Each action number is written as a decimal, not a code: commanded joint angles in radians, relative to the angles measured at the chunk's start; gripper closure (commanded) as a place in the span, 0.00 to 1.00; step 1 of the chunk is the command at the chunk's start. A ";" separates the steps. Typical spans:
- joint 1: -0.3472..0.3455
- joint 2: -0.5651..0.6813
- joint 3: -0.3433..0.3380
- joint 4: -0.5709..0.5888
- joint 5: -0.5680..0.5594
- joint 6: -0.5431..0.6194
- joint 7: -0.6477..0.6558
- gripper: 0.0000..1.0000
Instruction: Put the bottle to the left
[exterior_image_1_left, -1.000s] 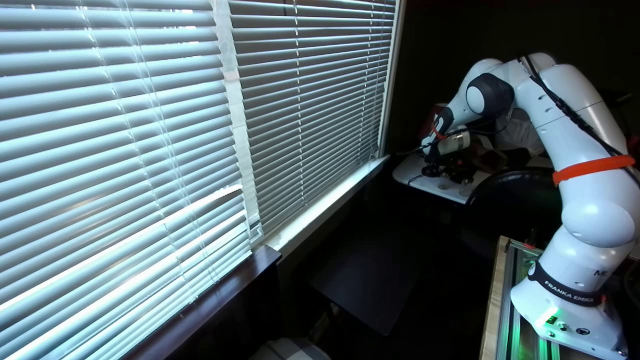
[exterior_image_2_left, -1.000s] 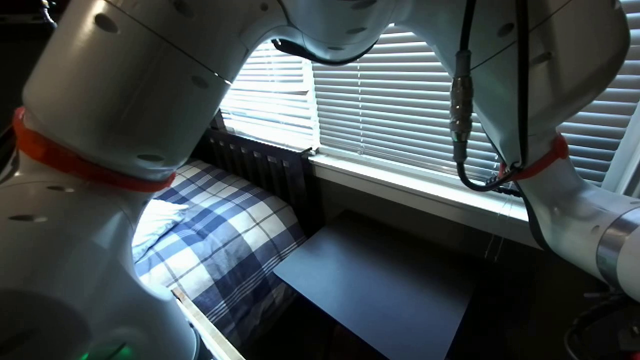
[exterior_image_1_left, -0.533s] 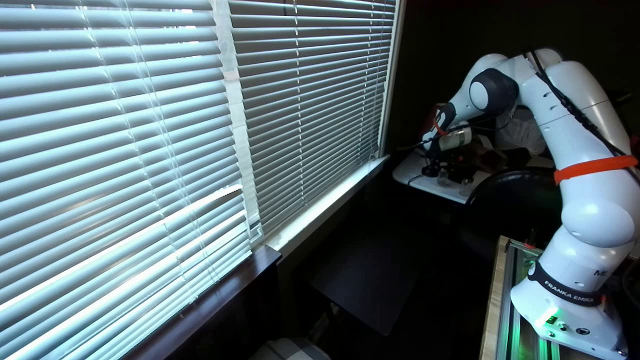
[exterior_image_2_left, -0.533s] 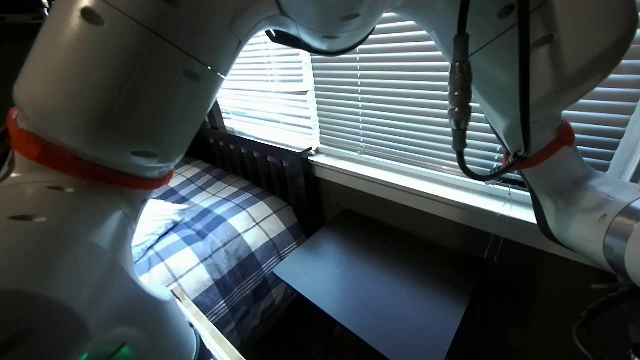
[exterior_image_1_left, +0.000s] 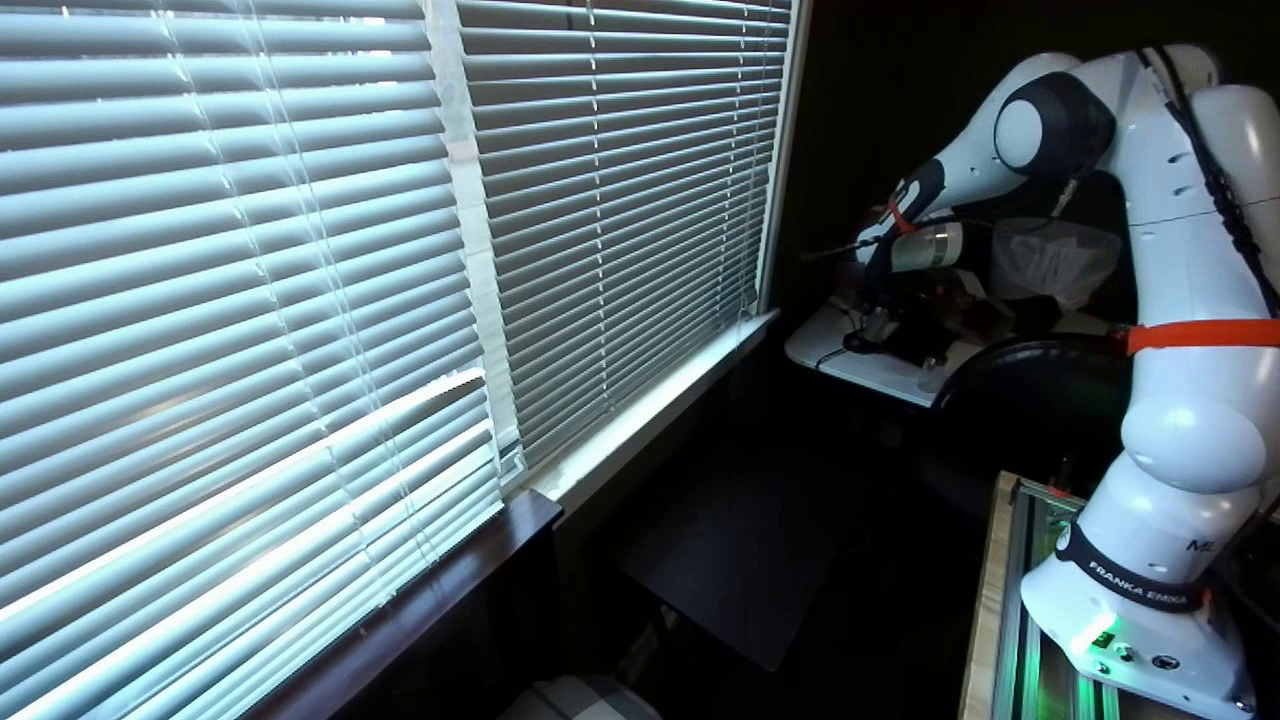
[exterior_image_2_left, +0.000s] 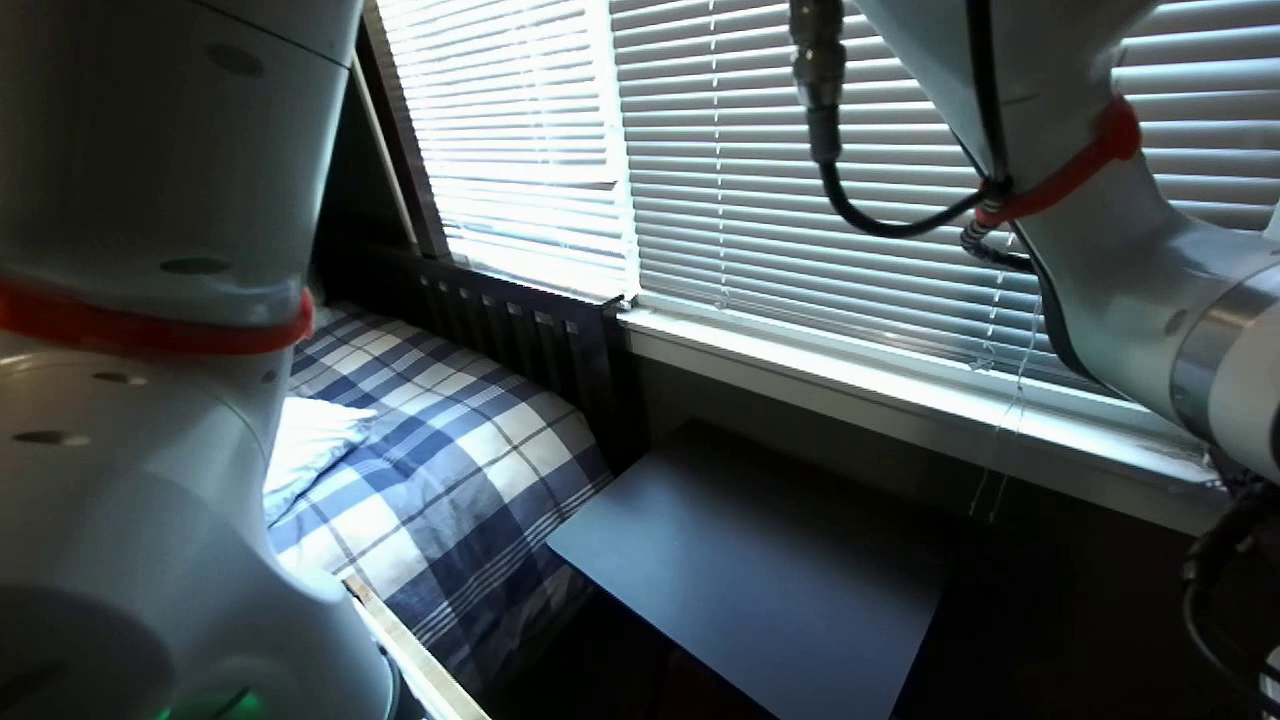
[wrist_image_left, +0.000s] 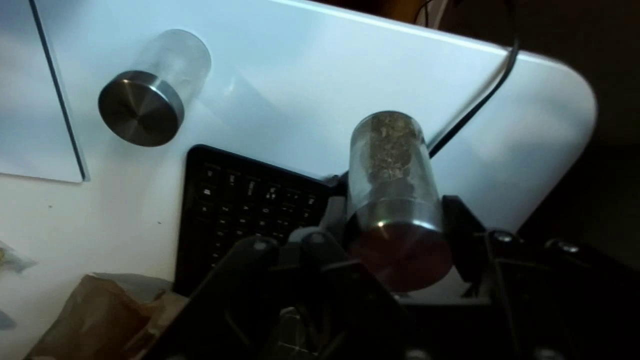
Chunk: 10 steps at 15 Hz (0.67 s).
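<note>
The bottle (wrist_image_left: 395, 155) is a small clear glass jar with a metal lid and brown contents. In the wrist view it stands between the two fingers of my gripper (wrist_image_left: 398, 230), which is shut on it near the lid. In an exterior view the bottle (exterior_image_1_left: 880, 325) shows as a small pale spot under the dark gripper (exterior_image_1_left: 878, 298), above the white table (exterior_image_1_left: 830, 345). A similar jar with a metal lid (wrist_image_left: 145, 102) stands on the table in the wrist view; it also shows in an exterior view (exterior_image_1_left: 932, 373). The gripper is outside the picture in an exterior view.
A black keyboard (wrist_image_left: 250, 200) lies on the table beside the held bottle. A brown paper bag (wrist_image_left: 105, 315) and a white flat panel (wrist_image_left: 35, 110) are nearby. A black cable (wrist_image_left: 480, 105) crosses the table. A black chair (exterior_image_1_left: 1040, 400) stands before it, windowsill (exterior_image_1_left: 650, 400) alongside.
The arm has risen and drawn back. The bottle, low at the table one second ago, has moved up with the gripper. The other jar has stayed in place.
</note>
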 joint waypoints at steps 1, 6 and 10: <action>0.000 -0.195 0.067 -0.205 0.020 0.107 -0.180 0.75; 0.031 -0.446 0.123 -0.445 -0.020 0.146 -0.382 0.75; 0.068 -0.664 0.132 -0.636 -0.101 0.142 -0.498 0.75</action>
